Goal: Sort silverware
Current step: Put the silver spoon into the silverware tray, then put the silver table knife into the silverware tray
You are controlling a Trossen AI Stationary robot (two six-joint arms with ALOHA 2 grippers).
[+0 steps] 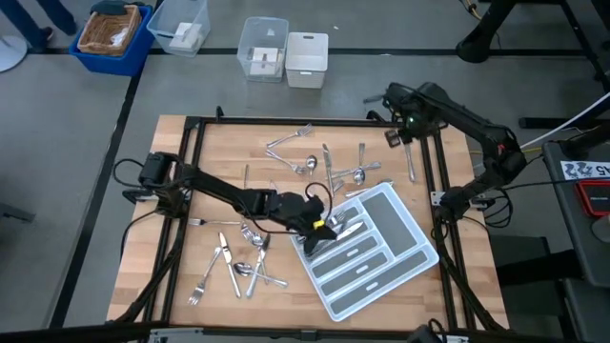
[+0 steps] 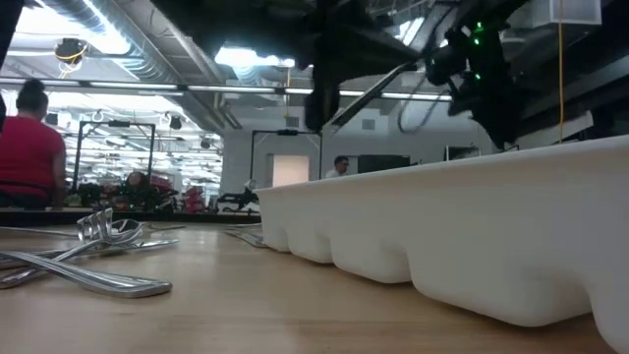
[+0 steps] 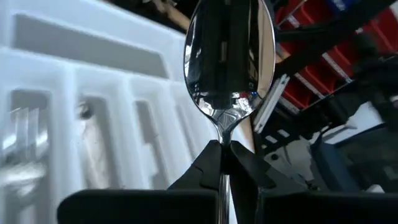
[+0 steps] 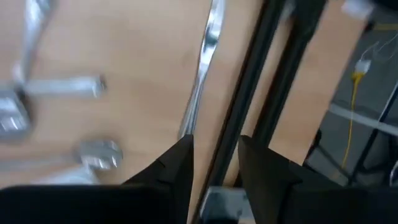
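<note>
Black jointed arms, black cables, yellow-tipped left claw (image 1: 324, 225).

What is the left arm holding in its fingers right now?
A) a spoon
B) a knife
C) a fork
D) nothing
A: the left wrist view shows the left gripper shut on a spoon by its neck, bowl up, over the grey tray.

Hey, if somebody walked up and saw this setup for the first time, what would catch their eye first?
Probably the spoon pinched by its neck in the left gripper, held up over the light grey tray near the middle of the table. Next, the scatter of silverware lying on the wooden table, on the far side of the tray and by the left arm. The right gripper is moving with jaws apart at the far right edge, above a knife.
</note>
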